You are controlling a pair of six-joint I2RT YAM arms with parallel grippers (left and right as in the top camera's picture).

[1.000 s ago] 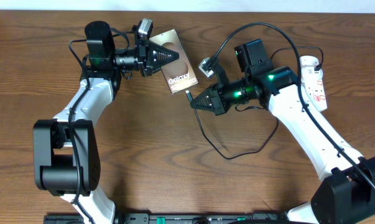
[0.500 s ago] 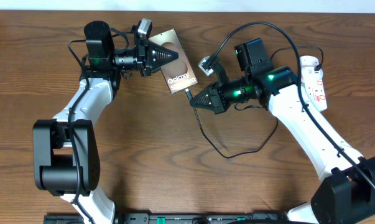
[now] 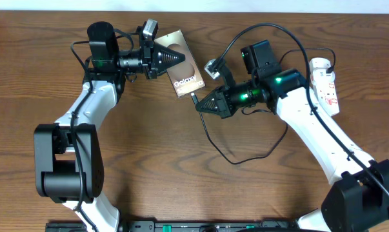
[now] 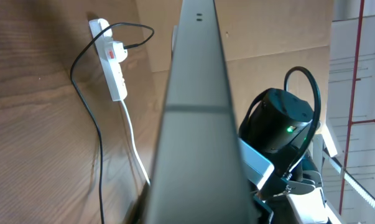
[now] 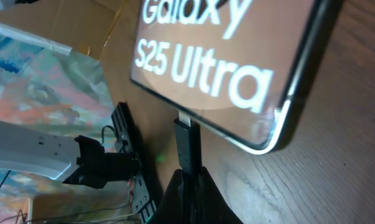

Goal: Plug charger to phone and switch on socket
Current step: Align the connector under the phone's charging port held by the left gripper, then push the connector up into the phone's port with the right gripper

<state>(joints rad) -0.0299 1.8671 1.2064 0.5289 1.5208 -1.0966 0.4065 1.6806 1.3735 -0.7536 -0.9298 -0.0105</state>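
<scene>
At the bottom edge of the phone [image 5: 212,62], plug insertion: right gripper [image 5: 188,180] clamped on charger [image 5: 187,146] tip, left gripper [image 3: 180,57] clamped on phone; next, probably a straight push home

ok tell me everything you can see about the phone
The phone is a flat brown-grey slab with a glossy face, rounded corners, a big circle mark and white "Galaxy S25 Ultra" lettering. It is held angled in the air above the far middle of the table. The left claw is clamped on its upper part; the charger plug, pinched by the right claw, meets its bottom-edge port.
</scene>
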